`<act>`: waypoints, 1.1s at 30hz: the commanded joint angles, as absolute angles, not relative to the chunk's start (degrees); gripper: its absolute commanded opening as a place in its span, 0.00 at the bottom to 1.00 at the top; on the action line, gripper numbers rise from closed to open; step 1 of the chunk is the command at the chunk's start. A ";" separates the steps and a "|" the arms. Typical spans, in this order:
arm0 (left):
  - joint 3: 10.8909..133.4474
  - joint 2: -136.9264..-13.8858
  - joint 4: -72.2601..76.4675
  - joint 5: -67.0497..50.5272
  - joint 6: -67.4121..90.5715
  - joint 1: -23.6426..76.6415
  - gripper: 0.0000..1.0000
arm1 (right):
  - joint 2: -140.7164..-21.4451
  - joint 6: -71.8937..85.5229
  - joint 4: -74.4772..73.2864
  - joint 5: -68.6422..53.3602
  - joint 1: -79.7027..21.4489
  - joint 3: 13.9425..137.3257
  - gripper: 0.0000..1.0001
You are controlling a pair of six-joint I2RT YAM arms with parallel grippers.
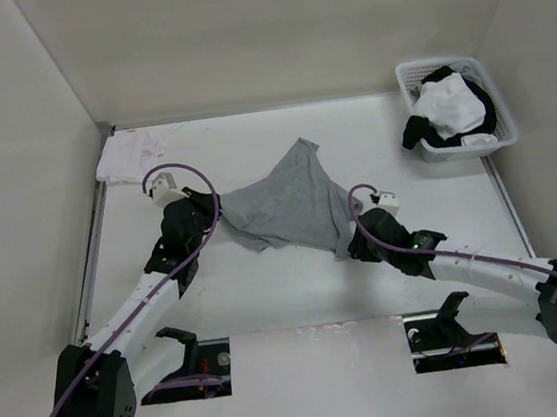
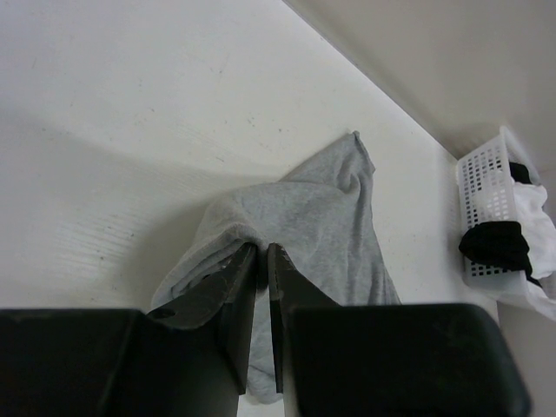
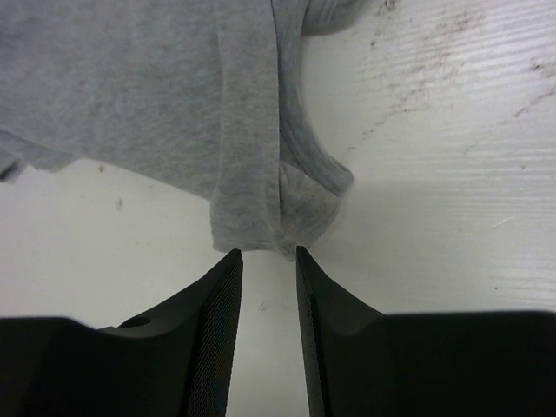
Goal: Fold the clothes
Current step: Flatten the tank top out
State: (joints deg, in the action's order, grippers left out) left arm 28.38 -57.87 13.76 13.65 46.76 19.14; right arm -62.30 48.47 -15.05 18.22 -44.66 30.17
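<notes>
Grey garment point(image 1: 288, 207) lies crumpled mid-bench point(image 1: 267, 285), one point reaching toward the back wall. Left hand point(image 2: 262, 252) is at its left edge, fingers pressed nearly together and pinching a raised fold of the grey fabric. Right hand point(image 3: 268, 254) is low at the garment's near right corner, fingers slightly spread, nothing between them; the hem corner lies just past the tips. Basket point(image 1: 453, 148) with white and black clothes is at back right. Folded white cloth point(image 1: 136, 149) is at back left.
</notes>
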 commanded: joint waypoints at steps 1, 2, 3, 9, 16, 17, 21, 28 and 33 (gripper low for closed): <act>28.13 -58.01 17.84 12.66 47.29 18.85 0.10 | -64.94 48.08 -14.94 19.95 -45.57 32.87 0.35; 28.04 -58.01 17.93 12.57 47.29 18.76 0.10 | -65.73 47.64 -14.51 19.52 -45.57 33.31 0.35; 27.95 -57.92 17.93 12.57 47.20 18.68 0.10 | -66.53 47.03 -14.33 19.34 -45.57 33.75 0.35; 27.86 -57.57 17.93 12.57 47.11 18.59 0.10 | -68.91 46.41 -14.06 21.61 -45.57 35.24 0.35; 27.95 -58.10 18.02 12.22 47.20 18.59 0.10 | -72.33 45.79 -13.54 22.77 -45.66 35.60 0.35; 27.95 -57.92 18.02 12.22 47.20 18.59 0.10 | -72.51 45.79 -13.27 22.68 -45.66 35.42 0.35; 27.86 -57.66 18.02 12.22 47.28 18.59 0.10 | -72.16 45.97 -12.57 22.24 -45.66 35.16 0.22; 32.42 -59.50 18.98 12.39 47.90 18.50 0.10 | -58.57 43.43 -13.18 22.94 -46.89 40.32 0.05; 44.44 -64.41 20.56 11.61 48.08 16.57 0.10 | -52.73 35.61 -11.96 12.08 -39.53 57.26 0.03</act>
